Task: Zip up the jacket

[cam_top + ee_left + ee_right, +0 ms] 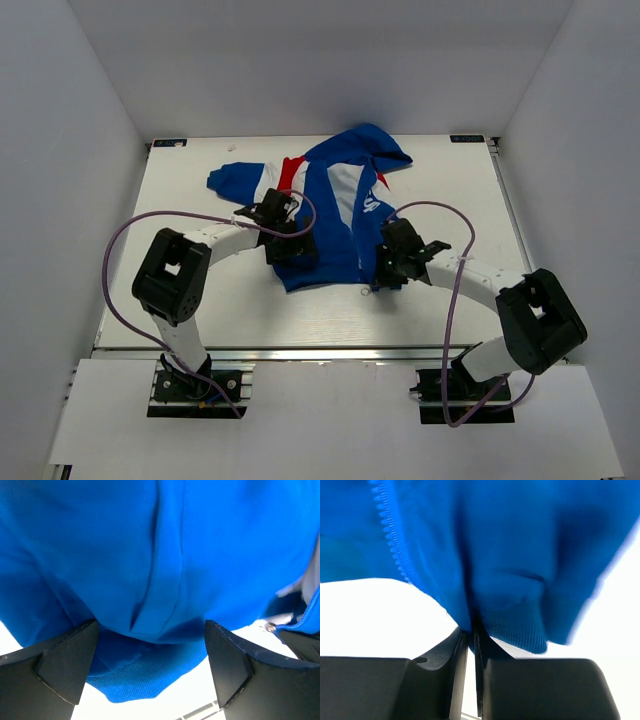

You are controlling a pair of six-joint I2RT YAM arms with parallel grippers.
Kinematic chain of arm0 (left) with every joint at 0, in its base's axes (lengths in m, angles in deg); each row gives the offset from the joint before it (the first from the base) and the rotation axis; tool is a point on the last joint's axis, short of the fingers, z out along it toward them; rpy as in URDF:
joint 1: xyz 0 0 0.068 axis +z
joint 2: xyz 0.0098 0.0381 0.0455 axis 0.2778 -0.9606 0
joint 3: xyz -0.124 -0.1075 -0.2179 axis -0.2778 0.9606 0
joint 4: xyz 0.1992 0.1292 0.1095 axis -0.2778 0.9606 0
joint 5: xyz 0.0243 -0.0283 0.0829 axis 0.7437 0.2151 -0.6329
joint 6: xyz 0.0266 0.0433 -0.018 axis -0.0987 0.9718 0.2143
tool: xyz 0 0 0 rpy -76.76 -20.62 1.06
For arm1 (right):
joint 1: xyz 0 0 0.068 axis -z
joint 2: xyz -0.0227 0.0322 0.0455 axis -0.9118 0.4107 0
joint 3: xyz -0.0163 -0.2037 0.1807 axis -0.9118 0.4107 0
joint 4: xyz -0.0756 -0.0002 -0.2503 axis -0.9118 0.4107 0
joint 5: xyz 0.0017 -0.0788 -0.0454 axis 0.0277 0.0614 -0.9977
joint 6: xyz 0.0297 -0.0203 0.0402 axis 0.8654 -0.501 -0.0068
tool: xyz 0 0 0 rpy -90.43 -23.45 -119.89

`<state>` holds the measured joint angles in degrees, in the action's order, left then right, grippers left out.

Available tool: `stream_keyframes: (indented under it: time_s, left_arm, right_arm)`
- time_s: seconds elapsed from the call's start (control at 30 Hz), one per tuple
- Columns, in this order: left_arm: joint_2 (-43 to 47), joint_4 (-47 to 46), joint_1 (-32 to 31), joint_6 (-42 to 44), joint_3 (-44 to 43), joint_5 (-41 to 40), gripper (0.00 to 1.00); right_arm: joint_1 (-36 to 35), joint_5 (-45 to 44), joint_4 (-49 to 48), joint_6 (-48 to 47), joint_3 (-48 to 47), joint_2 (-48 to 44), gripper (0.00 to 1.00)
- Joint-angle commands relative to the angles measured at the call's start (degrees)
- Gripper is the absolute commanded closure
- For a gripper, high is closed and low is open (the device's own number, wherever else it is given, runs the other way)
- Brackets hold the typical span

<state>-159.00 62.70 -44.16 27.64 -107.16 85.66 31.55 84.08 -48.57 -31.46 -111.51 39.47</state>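
The blue jacket (335, 215) with white and red panels lies flat mid-table, hood toward the back. My left gripper (290, 250) sits at its lower left hem. In the left wrist view that gripper (150, 630) is open, its black fingers (65, 665) wide on either side of the ribbed blue hem (135, 680), gripping nothing. My right gripper (385, 270) is at the lower right hem. Seen from the right wrist, this gripper (471, 630) is shut on a fold of the jacket's (495, 555) fabric. Zipper teeth (392, 535) run down at left. A small metal zipper part (270, 627) shows at right in the left wrist view.
The white table (200, 300) is boxed in by white walls on three sides. A metal rail (300, 352) runs along its front edge. Purple cables (120, 240) loop off both arms above the table.
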Motion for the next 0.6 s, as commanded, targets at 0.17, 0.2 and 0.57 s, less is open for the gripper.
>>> stream_keyframes:
  time_s: [0.17,0.2,0.57]
  left_arm:
    - [-3.8,9.2,5.8,3.5,3.3,-15.3,0.02]
    - [-3.6,9.1,5.9,3.5,3.2,-15.2,0.02]
    - [1.7,9.1,5.9,4.6,2.5,-11.7,0.02]
  right_arm:
    - [1.6,-0.3,6.3,-3.7,3.9,1.5,0.82]
    - [1.6,-0.3,5.8,-3.9,4.0,1.6,0.86]
    - [1.5,8.1,1.8,-7.9,3.2,-1.4,0.96]
